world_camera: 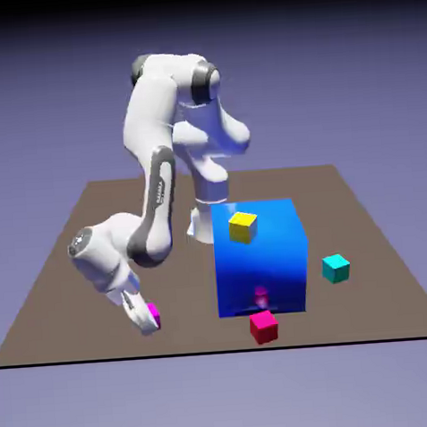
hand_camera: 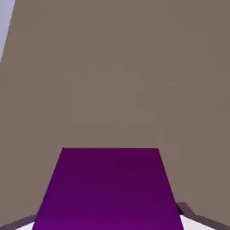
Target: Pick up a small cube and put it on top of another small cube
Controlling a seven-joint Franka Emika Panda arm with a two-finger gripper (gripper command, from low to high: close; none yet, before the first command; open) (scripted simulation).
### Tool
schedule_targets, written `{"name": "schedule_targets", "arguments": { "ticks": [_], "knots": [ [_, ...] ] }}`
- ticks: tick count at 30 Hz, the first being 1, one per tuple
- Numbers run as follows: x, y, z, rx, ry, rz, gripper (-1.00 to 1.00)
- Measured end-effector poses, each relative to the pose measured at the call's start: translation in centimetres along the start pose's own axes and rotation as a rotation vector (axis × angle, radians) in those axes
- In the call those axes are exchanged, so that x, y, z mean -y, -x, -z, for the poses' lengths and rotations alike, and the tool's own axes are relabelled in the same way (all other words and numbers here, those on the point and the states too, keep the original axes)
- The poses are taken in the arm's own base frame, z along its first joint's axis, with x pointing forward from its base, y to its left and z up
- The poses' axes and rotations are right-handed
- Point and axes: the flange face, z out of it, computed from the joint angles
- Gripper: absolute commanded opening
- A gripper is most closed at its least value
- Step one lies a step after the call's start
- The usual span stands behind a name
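- The claw (world_camera: 146, 320) was low over the brown tabletop (world_camera: 69, 272) at the exterior view's left, closed around a small magenta cube (world_camera: 153, 313).
- In the hand view, the magenta cube (hand_camera: 110, 188) filled the space between the fingertips (hand_camera: 191, 218).
- A yellow cube (world_camera: 242, 226) sat on the large blue block (world_camera: 261, 259).
- A red cube (world_camera: 264, 326) lay just before the block, and a cyan cube (world_camera: 336, 268) lay to its right.
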Motion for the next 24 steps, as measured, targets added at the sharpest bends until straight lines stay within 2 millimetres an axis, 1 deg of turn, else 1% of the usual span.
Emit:
{"name": "schedule_targets", "arguments": {
  "ticks": [3, 5, 7, 10, 12, 14, 15, 16, 20, 21, 23, 24],
  "knots": [
    [-1.2, 7.7, 2.8, -0.016, 0.062, 0.217, -1.00],
    [-2.7, 12.6, 4.6, -0.041, 0.104, 0.357, -1.00],
    [-4.8, 17.2, 6.3, -0.076, 0.147, 0.491, -1.00],
    [-8.9, 24.1, 8.5, -0.152, 0.216, 0.694, -1.00],
    [-12.1, 27.8, 10.0, -0.213, 0.259, 0.811, -1.00],
    [-15.5, 30.9, 11.4, -0.283, 0.300, 0.917, -1.00],
    [-17.3, 32.2, 12.2, -0.320, 0.319, 0.962, -1.00],
    [-17.1, 31.8, 12.3, -0.317, 0.317, 0.954, -1.00],
    [-17.1, 29.8, 7.2, -0.317, 0.317, 0.955, -1.00],
    [-17.2, 29.3, 6.0, -0.317, 0.317, 0.955, 1.00],
    [-17.2, 29.2, 6.0, -0.320, 0.318, 0.955, 1.00],
    [-17.1, 29.8, 7.2, -0.319, 0.317, 0.955, 1.00]
  ]
}}
